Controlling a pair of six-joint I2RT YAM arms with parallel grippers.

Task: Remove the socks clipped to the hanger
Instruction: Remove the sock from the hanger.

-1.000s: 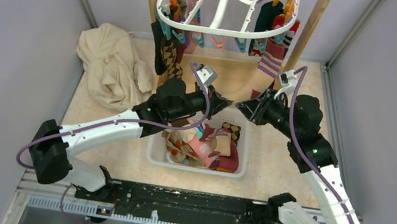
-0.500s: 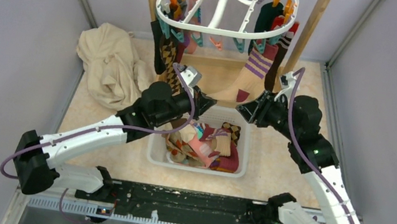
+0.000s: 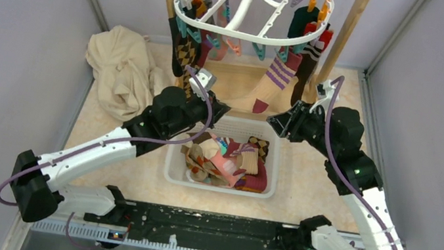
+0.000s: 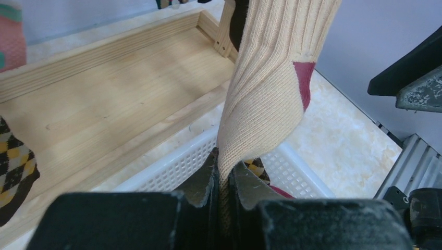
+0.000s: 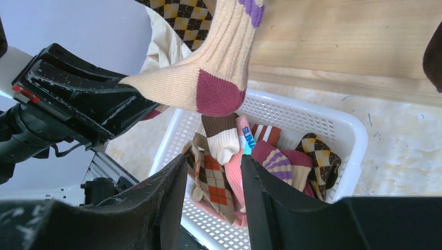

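The white oval hanger [image 3: 249, 33] hangs tilted between two wooden posts, with several socks [image 3: 181, 49] clipped round its rim. A cream sock with purple stripes and a maroon heel [image 3: 267, 86] hangs from a clip on the right of the rim and stretches down-left. My left gripper [image 3: 225, 107] is shut on its toe; in the left wrist view the cream sock [image 4: 266, 88] rises taut from between the fingers of the left gripper [image 4: 224, 174]. My right gripper [image 3: 276, 123] is open and empty beside the cream sock's [image 5: 208, 73] heel. In its wrist view the right gripper [image 5: 213, 166] is above the basket.
A white mesh basket [image 3: 273, 166] with several loose socks sits between the arms, below both grippers. The wooden frame's base tray [image 3: 239, 78] lies behind it, under the hanger. A crumpled beige cloth [image 3: 122, 73] lies at the back left. Grey walls enclose both sides.
The right gripper opened and let go of the cream sock. The left arm drew back to the left with the toe, stretching the sock, and the hanger tilted and swung left.
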